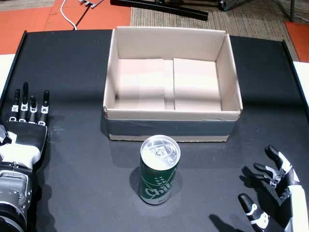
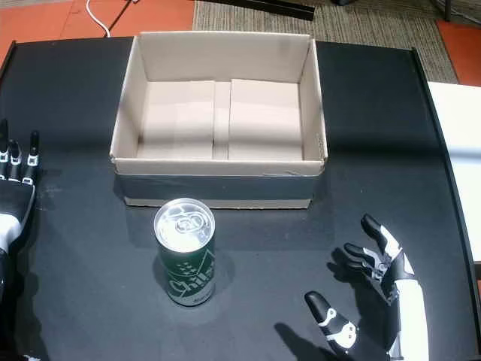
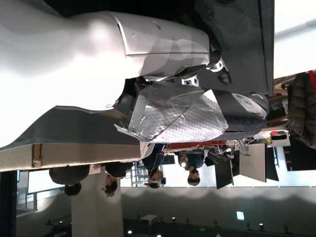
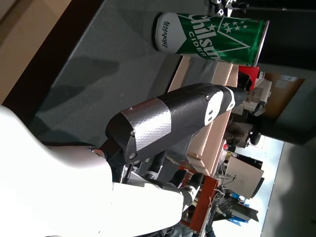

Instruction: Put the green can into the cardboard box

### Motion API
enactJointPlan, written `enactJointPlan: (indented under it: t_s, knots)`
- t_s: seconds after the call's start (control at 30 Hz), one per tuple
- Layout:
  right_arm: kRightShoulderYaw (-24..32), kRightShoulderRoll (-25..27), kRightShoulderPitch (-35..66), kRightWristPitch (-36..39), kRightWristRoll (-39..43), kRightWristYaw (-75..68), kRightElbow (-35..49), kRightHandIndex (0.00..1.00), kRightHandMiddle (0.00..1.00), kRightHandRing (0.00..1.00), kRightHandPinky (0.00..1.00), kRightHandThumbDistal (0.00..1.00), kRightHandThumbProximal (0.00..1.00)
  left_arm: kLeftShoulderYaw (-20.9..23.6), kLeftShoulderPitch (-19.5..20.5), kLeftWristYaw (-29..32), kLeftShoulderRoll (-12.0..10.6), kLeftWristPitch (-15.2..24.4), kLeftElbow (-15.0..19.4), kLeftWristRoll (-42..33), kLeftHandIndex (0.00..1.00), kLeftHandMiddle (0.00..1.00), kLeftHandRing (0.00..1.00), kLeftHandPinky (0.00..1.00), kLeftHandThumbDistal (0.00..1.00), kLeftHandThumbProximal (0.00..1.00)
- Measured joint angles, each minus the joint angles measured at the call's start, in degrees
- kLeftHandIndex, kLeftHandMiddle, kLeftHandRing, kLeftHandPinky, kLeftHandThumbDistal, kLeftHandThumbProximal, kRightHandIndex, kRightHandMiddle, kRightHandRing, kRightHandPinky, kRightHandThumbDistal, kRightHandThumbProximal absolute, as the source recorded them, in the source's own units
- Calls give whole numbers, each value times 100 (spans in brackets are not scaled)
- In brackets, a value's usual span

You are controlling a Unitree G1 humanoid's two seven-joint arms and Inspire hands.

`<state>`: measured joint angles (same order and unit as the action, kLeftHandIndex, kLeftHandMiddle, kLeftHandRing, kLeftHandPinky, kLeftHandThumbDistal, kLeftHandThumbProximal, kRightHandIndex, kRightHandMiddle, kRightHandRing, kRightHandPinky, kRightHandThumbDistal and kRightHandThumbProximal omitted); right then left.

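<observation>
The green can [image 1: 159, 170] [image 2: 186, 252] stands upright on the black table, just in front of the cardboard box [image 1: 171, 123] [image 2: 218, 186], which is open and holds nothing. The right wrist view shows the can [image 4: 212, 33] sideways at the top of the picture beyond a thumb. My right hand [image 1: 277, 193] [image 2: 379, 297] is open at the lower right, well to the right of the can, fingers spread. At the left edge my left hand [image 1: 24, 128] [image 2: 13, 188] hovers above the table, holding nothing.
The black table [image 1: 72, 72] has raised edges at left and right. Orange floor and a woven mat lie beyond its far edge. In the left wrist view several people [image 3: 148, 177] stand in the room behind.
</observation>
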<state>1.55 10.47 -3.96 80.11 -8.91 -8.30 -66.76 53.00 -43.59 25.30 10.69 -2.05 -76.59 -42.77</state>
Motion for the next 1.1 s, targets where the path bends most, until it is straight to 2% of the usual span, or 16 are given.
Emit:
enactJointPlan:
  t_s: [0.1,0.3,0.47,0.53,0.7,0.77,0.83,1.0,1.1]
  knots:
    - [58,-26,0,0,103,165,0,68,77,84,93,100,58,-3,0,17,1,-1,0,0,59,29,55,93,59,90]
    - [180,-51,2,0,192,366,3,68,77,84,93,100,58,-3,0,7,2,1,0,0,58,29,57,93,58,89]
    - [184,-27,1,2,95,435,6,69,81,88,96,100,50,1,0,1,2,-1,0,-1,59,28,56,88,59,86]
    - [148,41,-3,-16,-119,425,32,72,84,91,96,100,52,3,0,3,1,-1,0,-1,59,28,56,89,58,86]
    - [-167,197,-182,-304,-740,439,232,73,84,90,94,100,54,3,0,-5,-2,0,0,-1,60,29,59,91,58,87]
    - [-320,224,-364,-364,-784,588,258,73,84,91,94,100,57,3,0,8,-6,0,0,-1,60,28,58,89,60,86]
    - [-447,225,-561,-462,-630,927,254,73,84,91,94,100,57,2,0,11,-15,0,0,-1,61,29,59,87,60,86]
    - [-534,46,-1028,-921,357,2321,146,77,86,91,98,100,62,-23,-17,-24,-46,16,1,0,61,29,58,86,58,90]
    - [-509,-77,-1205,-1330,810,3147,95,77,86,91,98,100,60,-39,-33,-40,-51,17,1,-1,61,30,60,85,57,92]
